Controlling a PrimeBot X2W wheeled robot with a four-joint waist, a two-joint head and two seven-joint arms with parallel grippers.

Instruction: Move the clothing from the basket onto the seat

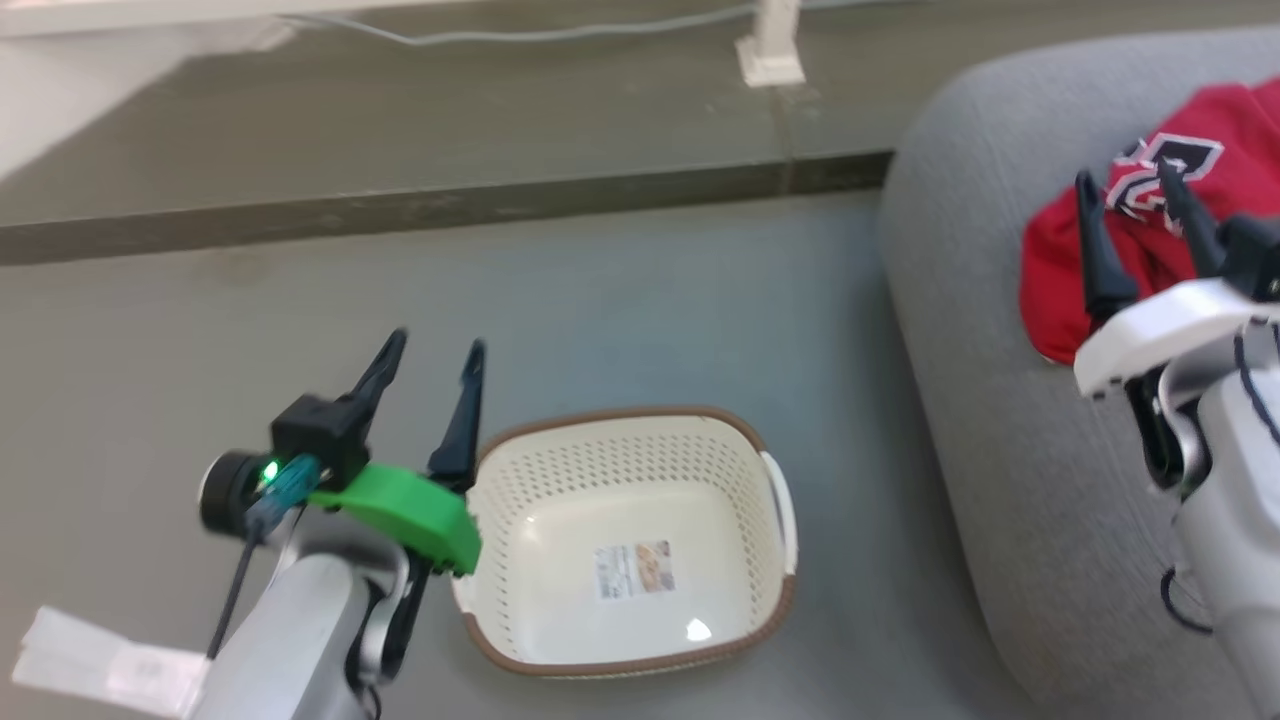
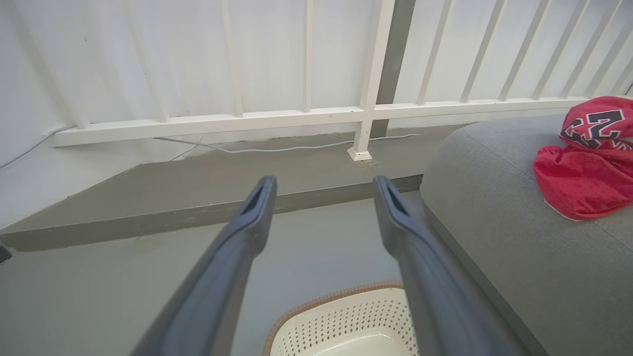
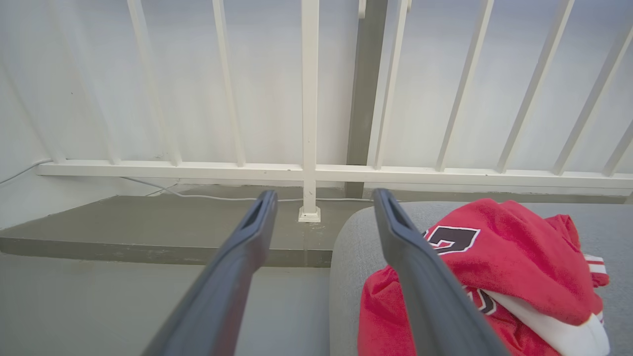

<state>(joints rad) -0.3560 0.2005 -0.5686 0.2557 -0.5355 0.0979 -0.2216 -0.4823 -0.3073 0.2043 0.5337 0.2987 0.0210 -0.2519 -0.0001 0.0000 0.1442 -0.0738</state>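
Lower left, the left end effector (image 1: pixel 437 342) stands open beside the basket (image 1: pixel 620 440). Upper right, the right end effector (image 1: pixel 1124 175) hangs open above clothing (image 1: pixel 1050 285) heaped on the seat (image 1: pixel 980 400).

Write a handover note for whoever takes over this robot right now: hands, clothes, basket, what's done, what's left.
Left gripper: open, holding nothing, near the basket's left rim.
Right gripper: open, holding nothing, by the clothing.
Clothing: a red heap lying on the seat.
Basket: on the floor, with just a sticker inside.
Done: the clothing is out of the basket and on the seat.
Left: nothing apparent; perhaps draw the arms back.
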